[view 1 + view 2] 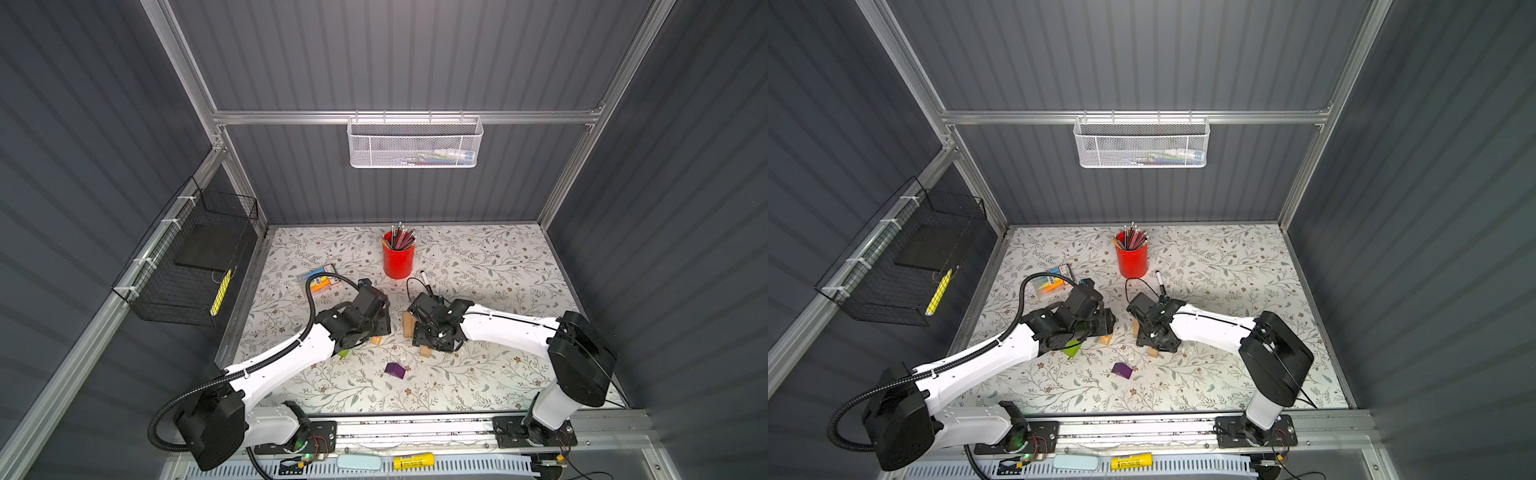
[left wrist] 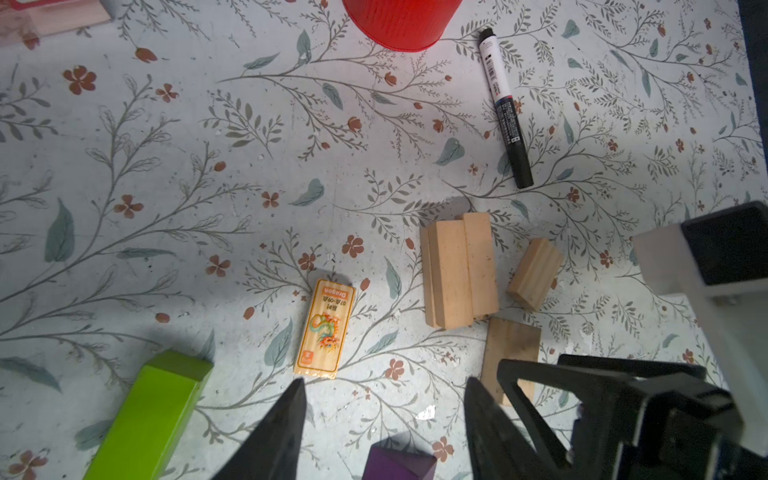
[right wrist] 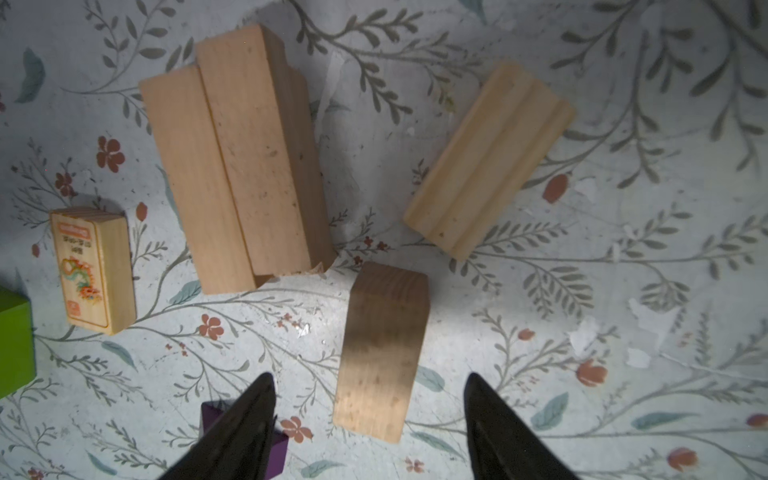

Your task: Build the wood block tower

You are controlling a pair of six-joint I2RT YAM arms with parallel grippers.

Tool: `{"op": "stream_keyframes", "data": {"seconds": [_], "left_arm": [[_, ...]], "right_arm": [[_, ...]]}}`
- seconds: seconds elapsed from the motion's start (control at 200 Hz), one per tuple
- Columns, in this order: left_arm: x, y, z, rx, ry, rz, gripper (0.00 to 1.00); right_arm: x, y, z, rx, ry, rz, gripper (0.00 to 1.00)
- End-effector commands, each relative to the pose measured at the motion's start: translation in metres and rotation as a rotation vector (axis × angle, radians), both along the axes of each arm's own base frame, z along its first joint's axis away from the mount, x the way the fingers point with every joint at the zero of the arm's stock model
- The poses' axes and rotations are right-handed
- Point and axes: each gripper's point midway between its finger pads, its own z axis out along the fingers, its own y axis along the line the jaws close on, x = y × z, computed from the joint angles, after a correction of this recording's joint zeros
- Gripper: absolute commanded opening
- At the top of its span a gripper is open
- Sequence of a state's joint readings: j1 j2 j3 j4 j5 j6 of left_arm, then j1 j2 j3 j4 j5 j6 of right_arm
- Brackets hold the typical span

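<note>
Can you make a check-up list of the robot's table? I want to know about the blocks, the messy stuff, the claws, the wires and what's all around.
Surface: floral mat, flat, a bit scuffed.
Job's things: no tower standing; tan bricks bunched together; grooved block, plain block, dragon block, green block and purple block lie loose.
Clutter: red pencil cup, black marker, packet.
Grippers: left gripper open, empty; right gripper open over the plain block.
Cables: black hose loops on the left side; thin cable loops near the marker.
Surroundings: white mesh basket, black wire basket, grey walls.
</note>
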State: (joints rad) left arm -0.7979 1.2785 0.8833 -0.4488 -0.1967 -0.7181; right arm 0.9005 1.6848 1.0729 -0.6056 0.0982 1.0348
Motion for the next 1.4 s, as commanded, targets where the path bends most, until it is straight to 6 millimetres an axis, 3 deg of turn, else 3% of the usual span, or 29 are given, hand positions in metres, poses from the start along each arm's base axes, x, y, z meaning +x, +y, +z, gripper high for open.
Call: {"op": "stream_keyframes", "data": {"seconds": [0.0, 0.37, 0.595, 0.755, 1.006, 1.206, 1.391], "left_arm": [[-0.003, 0.012, -0.002, 0.033, -0.001, 0.030, 0.61], [-0.001, 0.013, -0.003, 0.041, -0.002, 0.043, 0.63], [0.001, 0.013, -0.002, 0.042, -0.007, 0.046, 0.63], [0.000, 0.012, 0.000, 0.037, -0.009, 0.045, 0.63], [0.003, 0.014, 0.014, 0.012, -0.040, 0.048, 0.64], [0.007, 0.025, 0.023, 0.004, -0.061, 0.084, 0.65], [0.008, 0.038, 0.026, 0.039, -0.075, 0.121, 0.65]], "right_arm": [[0.007, 0.008, 0.001, -0.002, -0.023, -0.019, 0.68], [0.008, 0.001, -0.018, -0.068, -0.009, -0.018, 0.51], [0.009, 0.002, -0.016, -0.058, -0.021, -0.005, 0.39], [0.011, -0.001, 0.000, -0.060, -0.055, 0.012, 0.34], [0.018, -0.008, 0.043, -0.062, -0.139, 0.049, 0.32], [0.030, 0.011, 0.061, -0.010, -0.109, 0.135, 0.32], [0.048, 0.030, 0.061, 0.017, -0.091, 0.188, 0.31]]}}
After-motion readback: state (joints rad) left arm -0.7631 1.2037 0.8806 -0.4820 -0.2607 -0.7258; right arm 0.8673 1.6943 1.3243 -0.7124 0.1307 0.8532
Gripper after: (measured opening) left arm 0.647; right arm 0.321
